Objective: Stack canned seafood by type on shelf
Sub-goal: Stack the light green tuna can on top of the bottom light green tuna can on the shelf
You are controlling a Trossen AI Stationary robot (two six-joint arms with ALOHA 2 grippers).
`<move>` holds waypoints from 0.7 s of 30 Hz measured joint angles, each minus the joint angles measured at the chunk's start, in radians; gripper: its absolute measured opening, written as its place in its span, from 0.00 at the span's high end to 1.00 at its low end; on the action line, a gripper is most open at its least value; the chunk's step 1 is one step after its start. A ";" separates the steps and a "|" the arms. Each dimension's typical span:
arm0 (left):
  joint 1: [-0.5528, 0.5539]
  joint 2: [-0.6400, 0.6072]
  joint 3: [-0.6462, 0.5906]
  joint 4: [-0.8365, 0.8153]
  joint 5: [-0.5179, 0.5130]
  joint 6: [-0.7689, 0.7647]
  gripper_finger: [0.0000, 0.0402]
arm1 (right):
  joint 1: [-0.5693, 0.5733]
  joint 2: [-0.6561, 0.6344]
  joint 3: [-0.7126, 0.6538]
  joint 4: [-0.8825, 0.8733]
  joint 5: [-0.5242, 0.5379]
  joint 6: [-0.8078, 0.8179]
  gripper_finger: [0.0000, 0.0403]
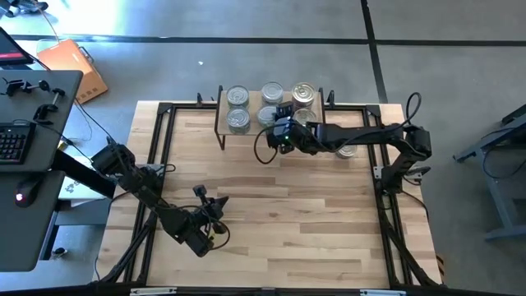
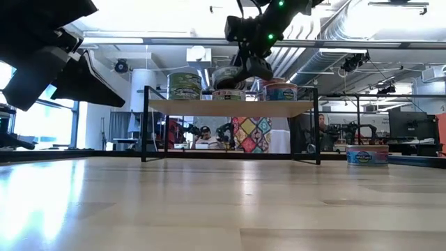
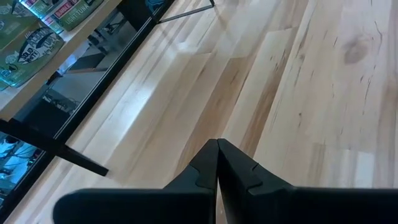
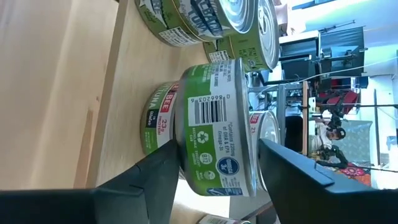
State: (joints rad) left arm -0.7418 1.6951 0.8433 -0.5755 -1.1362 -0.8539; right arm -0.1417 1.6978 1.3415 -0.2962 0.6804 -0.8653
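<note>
Wooden tabletop [image 1: 271,214], shelf [image 1: 246,131] at its far edge. Right gripper [image 4: 214,165] over the shelf's middle, fingers spread either side of a green-labelled tin [image 4: 217,130] stacked on another. Left gripper [image 3: 217,163], pressed together, hovers near the front-left.

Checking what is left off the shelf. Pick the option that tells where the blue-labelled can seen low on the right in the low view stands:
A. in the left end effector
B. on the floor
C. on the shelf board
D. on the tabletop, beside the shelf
D: the blue-labelled can rests on the tabletop, right of the shelf leg.
</note>
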 joint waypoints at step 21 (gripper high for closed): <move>0.000 0.000 0.000 0.005 0.000 0.000 1.00 | 0.013 -0.001 -0.001 -0.077 0.157 -0.136 0.49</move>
State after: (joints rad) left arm -0.7414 1.6951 0.8433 -0.5709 -1.1362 -0.8536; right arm -0.1284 1.6970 1.3403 -0.3728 0.8373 -1.0012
